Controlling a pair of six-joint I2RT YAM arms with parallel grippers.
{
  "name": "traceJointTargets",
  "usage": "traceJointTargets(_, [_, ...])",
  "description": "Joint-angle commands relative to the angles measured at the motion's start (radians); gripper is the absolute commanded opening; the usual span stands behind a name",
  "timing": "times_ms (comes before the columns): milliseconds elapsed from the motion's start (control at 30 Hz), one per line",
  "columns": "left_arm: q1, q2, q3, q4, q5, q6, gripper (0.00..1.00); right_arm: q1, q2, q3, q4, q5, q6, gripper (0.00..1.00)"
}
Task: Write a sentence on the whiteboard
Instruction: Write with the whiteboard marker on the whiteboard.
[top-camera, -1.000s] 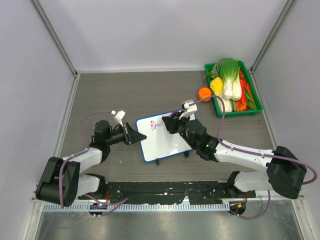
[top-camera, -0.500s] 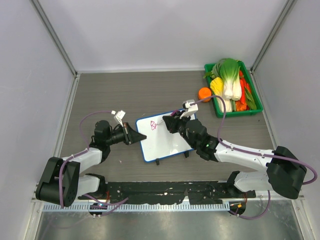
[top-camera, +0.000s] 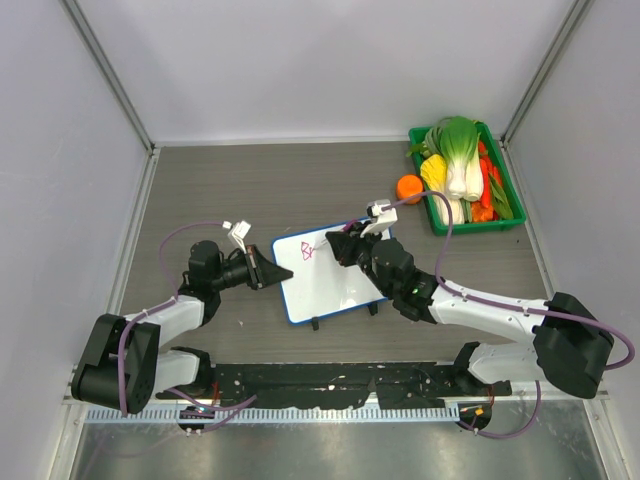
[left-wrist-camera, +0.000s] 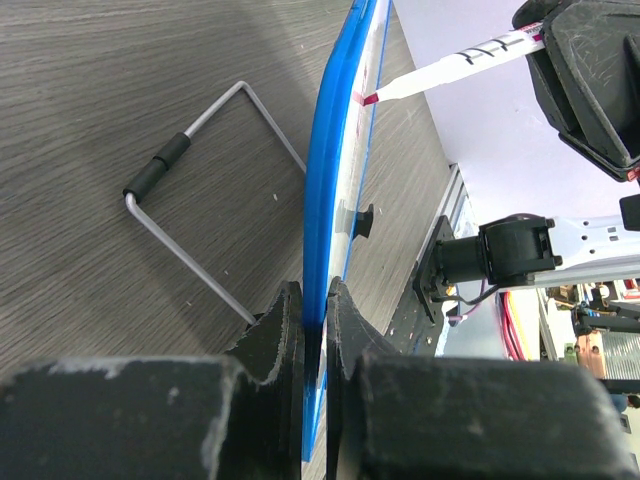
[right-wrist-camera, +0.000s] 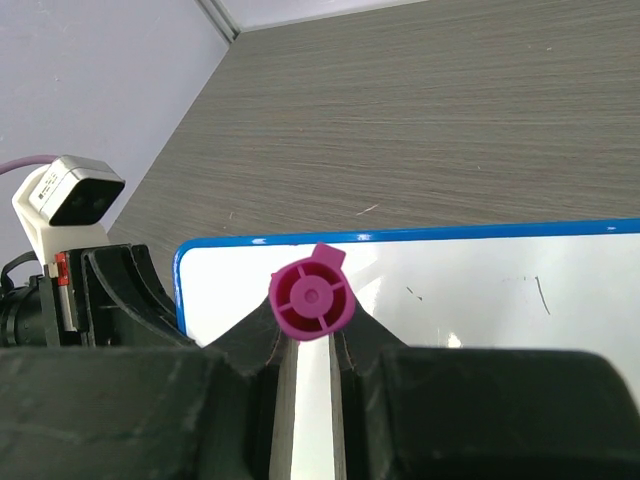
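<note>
The whiteboard (top-camera: 325, 280) with its thin blue frame stands tilted on two black feet at the table's middle. A first pink letter of the sentence (top-camera: 308, 251) sits at its upper left. My left gripper (top-camera: 270, 273) is shut on the board's left edge; the left wrist view shows the blue frame (left-wrist-camera: 330, 200) edge-on between the jaws. My right gripper (top-camera: 343, 246) is shut on a white marker with a magenta end (right-wrist-camera: 311, 297). The marker's tip (left-wrist-camera: 371, 98) touches the board face near the letter. The board also shows in the lower part of the right wrist view (right-wrist-camera: 480, 290).
A green bin (top-camera: 500, 222) of toy vegetables stands at the back right, with an orange ball (top-camera: 409, 188) beside it. A wire stand (left-wrist-camera: 185, 200) shows behind the board in the left wrist view. Grey walls enclose the table.
</note>
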Motion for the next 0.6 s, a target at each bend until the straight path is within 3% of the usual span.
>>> traceJointTargets(0, [0.003, 0.001, 0.001, -0.072, -0.09, 0.085, 0.0, -0.011, -0.011, -0.022, -0.017, 0.03, -0.005, 0.01])
traceJointTargets(567, [0.003, 0.001, 0.002, -0.073, -0.09, 0.085, 0.0, -0.013, -0.051, 0.009, 0.004, 0.004, -0.003, 0.01])
